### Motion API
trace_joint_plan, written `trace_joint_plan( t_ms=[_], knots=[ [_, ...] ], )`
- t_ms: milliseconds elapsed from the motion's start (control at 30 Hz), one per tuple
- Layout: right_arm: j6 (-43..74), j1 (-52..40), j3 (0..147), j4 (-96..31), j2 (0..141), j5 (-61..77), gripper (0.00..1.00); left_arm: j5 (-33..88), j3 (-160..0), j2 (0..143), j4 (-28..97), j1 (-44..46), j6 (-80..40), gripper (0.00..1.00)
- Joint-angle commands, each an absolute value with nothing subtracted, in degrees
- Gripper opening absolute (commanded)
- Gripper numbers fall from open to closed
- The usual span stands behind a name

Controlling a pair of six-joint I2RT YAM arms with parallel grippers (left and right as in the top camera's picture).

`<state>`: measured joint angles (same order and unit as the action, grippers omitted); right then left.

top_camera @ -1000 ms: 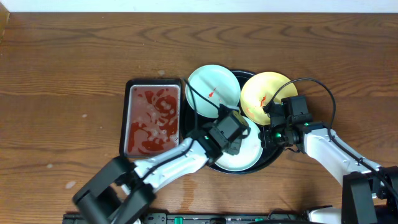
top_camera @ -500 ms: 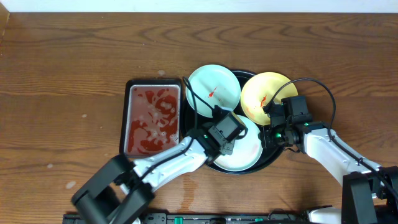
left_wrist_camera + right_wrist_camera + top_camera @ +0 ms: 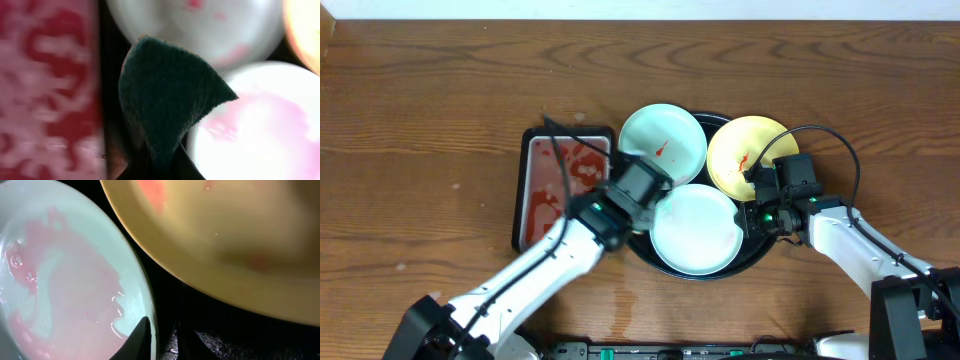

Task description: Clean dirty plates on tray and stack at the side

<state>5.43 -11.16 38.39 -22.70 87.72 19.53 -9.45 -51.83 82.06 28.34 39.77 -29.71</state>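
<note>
The black tray point(image 3: 761, 249) holds three plates. The front aqua plate point(image 3: 695, 230) is wet with a pale pink film. The back aqua plate point(image 3: 663, 140) and the yellow plate point(image 3: 750, 155) carry red smears. My left gripper point(image 3: 640, 188) is shut on a dark green sponge point(image 3: 167, 95), held over the tray's left edge, between the plates and the red sponge tray. My right gripper point(image 3: 752, 205) is slightly open around the front aqua plate's right rim point(image 3: 147, 305); in the right wrist view its fingers point(image 3: 162, 340) straddle that rim, with the yellow plate point(image 3: 225, 240) just beyond.
A rectangular sponge tray point(image 3: 565, 190) with red-stained liquid lies left of the black tray, touching it. It fills the left of the left wrist view point(image 3: 45, 90). Brown wooden table point(image 3: 420, 120) lies all around.
My left gripper has moved left with the sponge, off the front aqua plate and toward the sponge tray, uncovering the plate. The right arm has not moved.
</note>
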Motion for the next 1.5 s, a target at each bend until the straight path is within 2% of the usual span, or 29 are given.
trace_joint_plan(
  t_ms=[0, 233, 300, 867, 1267, 1467],
  knots=[
    [5.3, -11.4, 37.7, -22.7, 87.9, 20.0, 0.17, -11.6, -51.3, 81.2, 29.3, 33.5, -25.8, 0.08],
    [5.3, -11.4, 37.7, -22.9, 87.9, 24.4, 0.08, -10.3, -51.0, 81.2, 30.0, 24.0, -25.5, 0.08],
    [5.3, -11.4, 37.7, -23.5, 87.9, 25.0, 0.01, -9.2, -50.8, 81.2, 30.1, 22.3, -25.5, 0.08],
    [5.3, -11.4, 38.6, -24.7, 83.4, 26.1, 0.01, -9.1, -50.7, 81.3, 32.4, 20.9, -25.5, 0.08],
    [5.3, -11.8, 39.4, -24.2, 69.6, 9.4, 0.01, -9.1, -50.7, 81.3, 32.1, 20.9, -25.5, 0.08],
    [5.3, -16.9, 39.4, -22.8, 65.6, -2.5, 0.01, -9.1, -50.7, 81.3, 31.5, 20.9, -25.5, 0.08]
  ],
)
